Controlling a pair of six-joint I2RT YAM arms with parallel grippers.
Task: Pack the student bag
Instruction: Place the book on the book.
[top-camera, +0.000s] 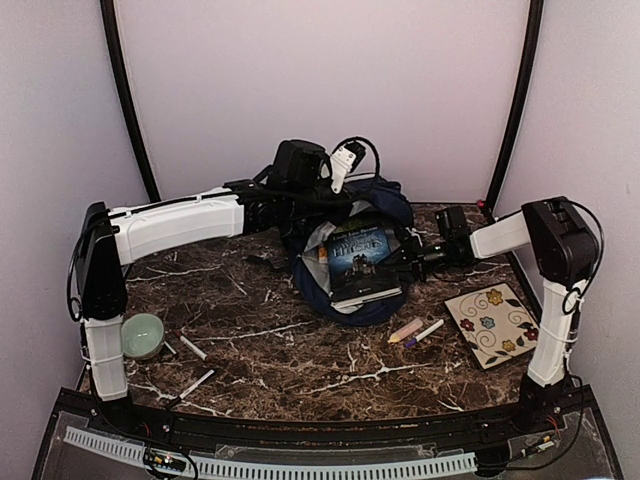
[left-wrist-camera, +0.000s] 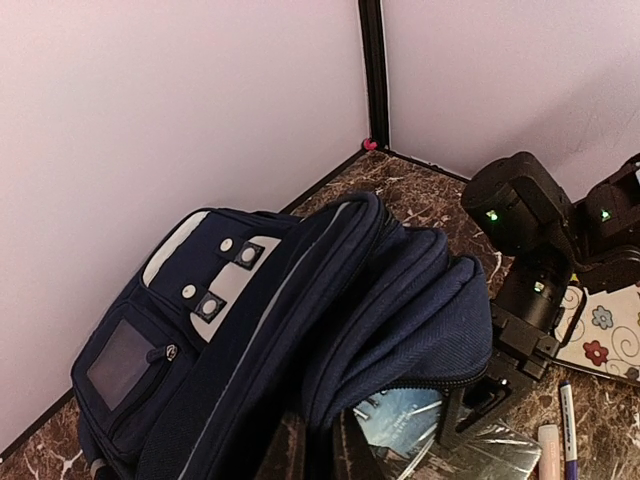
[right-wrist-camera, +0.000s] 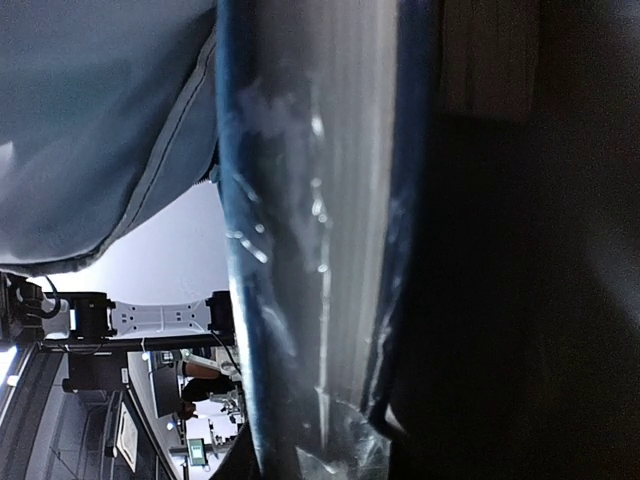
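Note:
The student bag (top-camera: 388, 203) lies at the back middle of the table, navy with white patches, its mouth facing the front. In the left wrist view the student bag (left-wrist-camera: 250, 330) fills the lower frame. A plastic-wrapped blue book (top-camera: 355, 255) sticks halfway out of the mouth. My right gripper (top-camera: 410, 262) is shut on the book's right edge; the right wrist view shows the book's page edge (right-wrist-camera: 320, 250) up close. My left gripper (top-camera: 325, 195) is over the bag's top, shut on the raised fabric, with its fingers hidden by the cloth.
A floral tile-patterned notebook (top-camera: 492, 324) lies front right, with a pink eraser (top-camera: 405, 329) and a pen (top-camera: 428, 331) beside it. A green bowl (top-camera: 143, 335) and two white markers (top-camera: 192, 347) lie front left. Walls stand close behind the bag.

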